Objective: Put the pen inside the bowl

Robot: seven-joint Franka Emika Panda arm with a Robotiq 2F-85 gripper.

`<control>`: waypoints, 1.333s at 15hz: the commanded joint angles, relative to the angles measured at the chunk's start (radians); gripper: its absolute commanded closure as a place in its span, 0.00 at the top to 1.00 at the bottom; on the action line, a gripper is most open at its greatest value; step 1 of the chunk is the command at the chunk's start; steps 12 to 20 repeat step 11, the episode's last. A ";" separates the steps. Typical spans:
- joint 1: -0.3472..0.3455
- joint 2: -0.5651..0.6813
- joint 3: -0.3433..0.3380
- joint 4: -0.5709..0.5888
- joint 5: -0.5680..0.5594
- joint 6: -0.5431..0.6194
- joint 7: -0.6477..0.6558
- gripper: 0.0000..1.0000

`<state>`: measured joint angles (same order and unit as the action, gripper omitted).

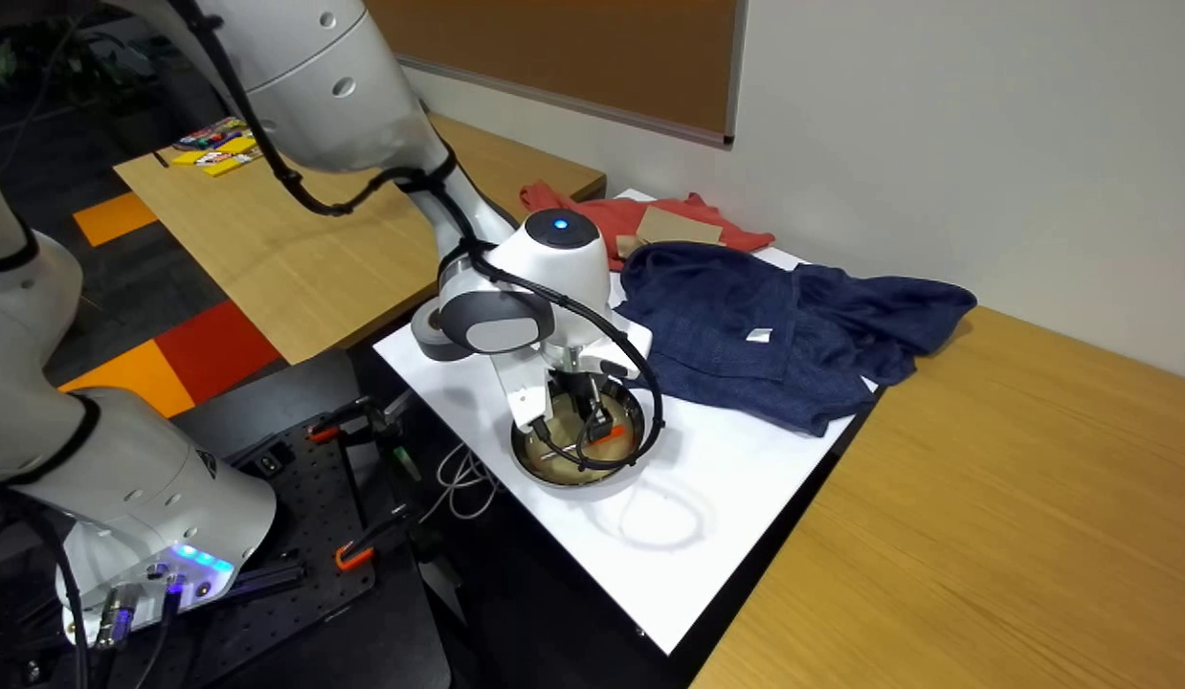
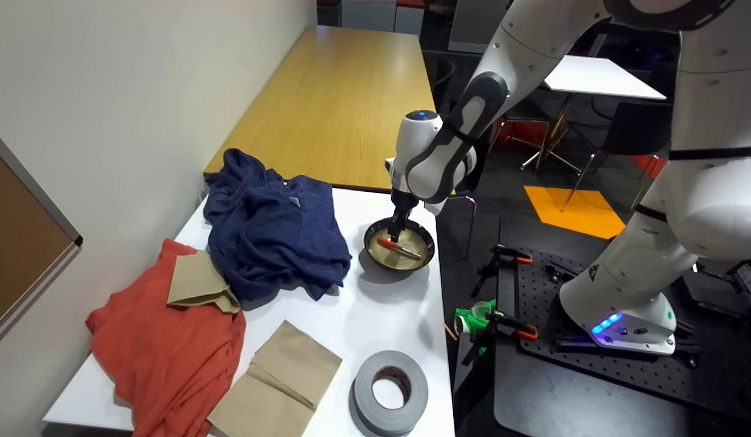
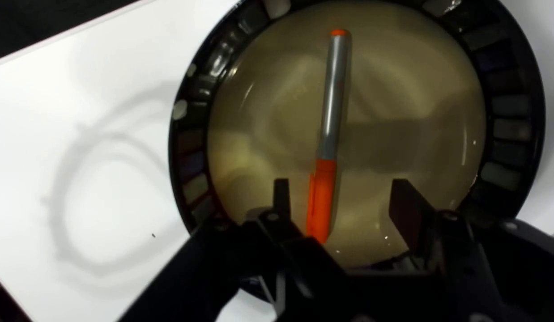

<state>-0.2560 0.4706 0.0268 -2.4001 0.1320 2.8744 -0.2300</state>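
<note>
Pinbd (image 1: 573, 53) & carpet tiles (image 1: 214, 349) suggest an ofc.

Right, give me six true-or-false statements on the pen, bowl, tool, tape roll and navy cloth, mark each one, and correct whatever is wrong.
1. The pen lies inside the bowl. True.
2. The pen is blue all over. False: it is orange and grey.
3. The tool is open. True.
4. The tool grips the pen. False: the wrist view shows a gap on each side of it.
5. The tape roll and the navy cloth lie on the white table. True.
6. The navy cloth covers the tape roll. False: they lie apart.
</note>
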 commanded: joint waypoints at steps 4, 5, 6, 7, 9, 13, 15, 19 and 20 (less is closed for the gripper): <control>-0.014 -0.001 0.010 0.011 -0.004 0.019 -0.002 1.00; -0.014 -0.002 0.010 0.012 -0.005 0.018 -0.004 1.00; -0.005 0.000 0.004 0.010 -0.009 -0.001 0.007 1.00; -0.005 0.000 0.004 0.011 -0.009 -0.001 0.007 1.00; -0.005 0.001 0.004 0.010 -0.009 -0.001 0.007 1.00; -0.005 0.003 0.004 0.010 -0.009 -0.001 0.007 1.00; -0.005 0.003 0.004 0.010 -0.009 -0.001 0.007 1.00; -0.005 0.003 0.004 0.010 -0.009 -0.001 0.007 1.00; -0.005 0.003 0.004 0.010 -0.009 -0.001 0.007 1.00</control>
